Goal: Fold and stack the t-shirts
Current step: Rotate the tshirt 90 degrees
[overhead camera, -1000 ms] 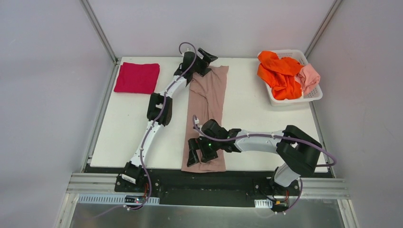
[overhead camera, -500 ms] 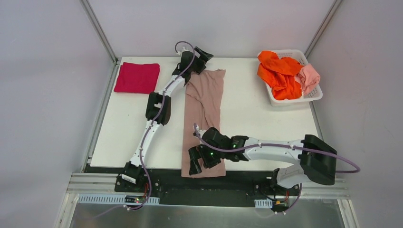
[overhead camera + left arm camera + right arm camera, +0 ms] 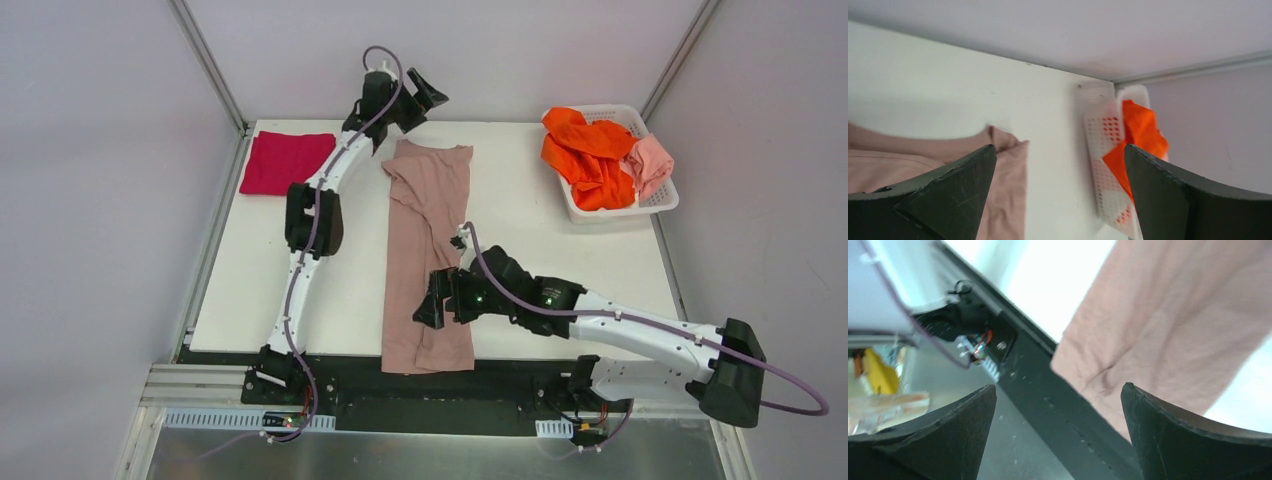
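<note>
Two empty claws gape, left claw (image 3: 425,92) and right claw (image 3: 432,300), so we fear the pink shirt (image 3: 425,230), its near hem seemingly overhanging the table (image 3: 260,280), could slide off.

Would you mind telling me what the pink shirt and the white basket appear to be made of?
Pink shirt: soft matte cloth, probably cotton knit; it creases and lies limp. Basket: rigid white plastic, it seems; perforated walls hold their shape.

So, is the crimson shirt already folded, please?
Folded: the crimson t-shirt lies as a compact flat rectangle, far left on the table.
</note>
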